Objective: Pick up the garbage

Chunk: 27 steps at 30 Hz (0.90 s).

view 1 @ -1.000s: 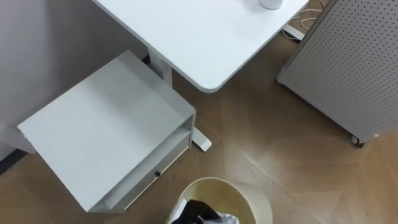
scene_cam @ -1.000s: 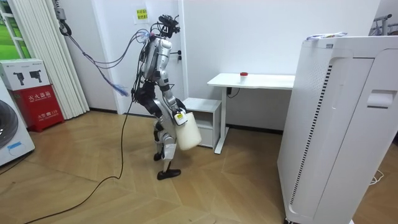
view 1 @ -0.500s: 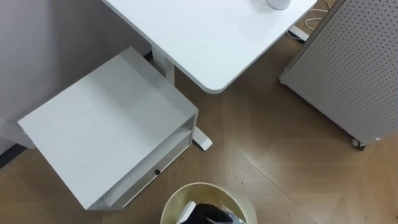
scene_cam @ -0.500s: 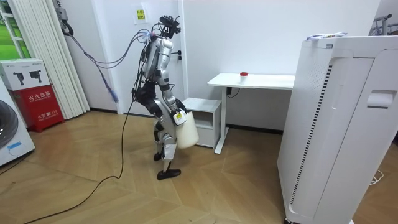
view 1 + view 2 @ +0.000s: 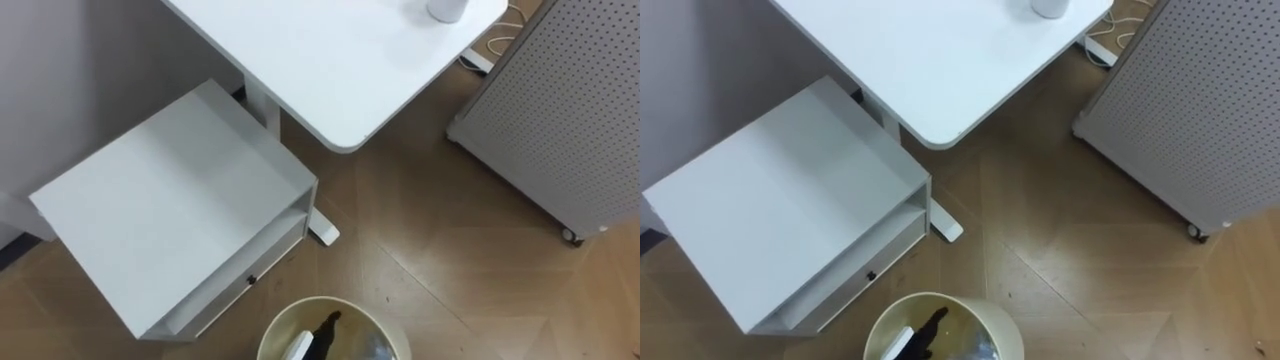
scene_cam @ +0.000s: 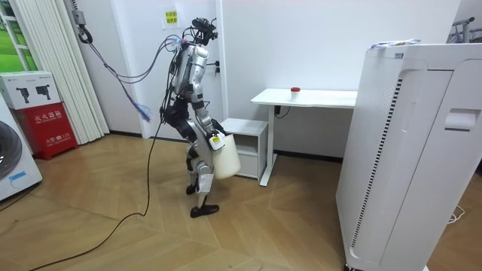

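Pale yellow round plastic waste bin (image 5: 370,322): light, rigid, smooth-walled. Dark thing at its opening is the robot's own hand. Take by rim. Right hand (image 6: 215,140) at bin, grasp cannot tell.

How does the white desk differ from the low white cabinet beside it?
The desk stands higher, on a slim leg; the cabinet is a low box. The desk's corner is rounded; the cabinet's corners are square. The cabinet has an open shelf and a drawer; the desk shows none. Both are white.
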Available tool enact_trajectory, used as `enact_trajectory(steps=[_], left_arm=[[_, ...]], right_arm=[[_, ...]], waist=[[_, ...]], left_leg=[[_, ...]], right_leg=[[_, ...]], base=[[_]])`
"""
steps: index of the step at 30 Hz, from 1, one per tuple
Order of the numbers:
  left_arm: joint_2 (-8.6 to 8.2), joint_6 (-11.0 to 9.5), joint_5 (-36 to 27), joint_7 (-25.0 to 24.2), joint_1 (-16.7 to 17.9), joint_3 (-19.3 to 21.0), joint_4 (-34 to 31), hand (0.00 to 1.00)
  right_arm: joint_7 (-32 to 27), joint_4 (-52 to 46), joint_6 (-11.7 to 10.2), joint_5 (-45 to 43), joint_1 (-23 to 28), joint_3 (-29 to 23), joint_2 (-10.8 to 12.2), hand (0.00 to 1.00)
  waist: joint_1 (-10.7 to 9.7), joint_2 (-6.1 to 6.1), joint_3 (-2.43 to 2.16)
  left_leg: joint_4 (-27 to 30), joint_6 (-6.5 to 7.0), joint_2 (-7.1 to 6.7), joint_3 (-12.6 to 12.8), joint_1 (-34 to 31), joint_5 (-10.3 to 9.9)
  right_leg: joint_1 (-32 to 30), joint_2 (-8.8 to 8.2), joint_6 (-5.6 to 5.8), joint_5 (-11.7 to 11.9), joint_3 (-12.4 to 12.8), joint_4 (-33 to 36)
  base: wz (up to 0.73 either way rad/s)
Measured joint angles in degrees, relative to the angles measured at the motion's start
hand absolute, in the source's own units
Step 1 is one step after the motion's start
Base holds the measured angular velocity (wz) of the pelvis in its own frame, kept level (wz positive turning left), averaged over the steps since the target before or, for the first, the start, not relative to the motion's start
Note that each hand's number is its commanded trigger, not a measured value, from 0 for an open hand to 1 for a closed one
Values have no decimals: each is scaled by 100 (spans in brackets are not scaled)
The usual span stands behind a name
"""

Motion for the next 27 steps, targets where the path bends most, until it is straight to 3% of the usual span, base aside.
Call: enact_trajectory(steps=[9, 12, 17, 23, 25, 27], left_arm=[[134, -23, 66, -49, 14, -5, 2, 0], [225, -37, 118, -70, 69, -49, 27, 0], [574, -65, 122, -202, 114, -15, -5, 0], [706, -110, 553, -157, 213, 487, -610, 0], [804, -309, 713, -132, 408, 764, -1387, 0], [832, -527, 800, -53, 463, 1016, -1640, 0]], right_arm=[[37, 87, 8, -4, -3, -72, -7, 100], [128, 260, 31, 73, -65, -88, -9, 100], [319, 713, 57, 78, -211, -339, -34, 100], [335, 1090, 58, -42, -308, -761, -43, 100], [384, 1219, 58, -48, -270, -1113, -43, 100], [386, 1296, 51, -50, -215, -1245, -53, 100]], waist=[[120, 12, 3], [198, 66, 29], [280, 211, 66], [359, 340, 73], [405, 373, 70], [446, 365, 67]], left_leg=[[-5, -15, -1, -3, 96, -14], [18, -28, 14, -5, 248, -52], [40, -45, 44, 35, 570, -147], [21, -32, 99, 463, 1265, -358], [-33, -37, 129, 637, 1646, -465], [-158, -66, 139, 807, 2028, -524]], right_leg=[[91, 10, 3, 3, 29, -26], [257, 24, 2, 3, 27, -53], [565, 47, 11, 3, 67, -117], [1041, 58, 78, 28, 354, -204], [1296, 41, 128, 46, 367, -317], [1559, 8, 143, 62, 334, -401]], base=[[-1], [-3], [-10], [-35], [-41], [-52]])
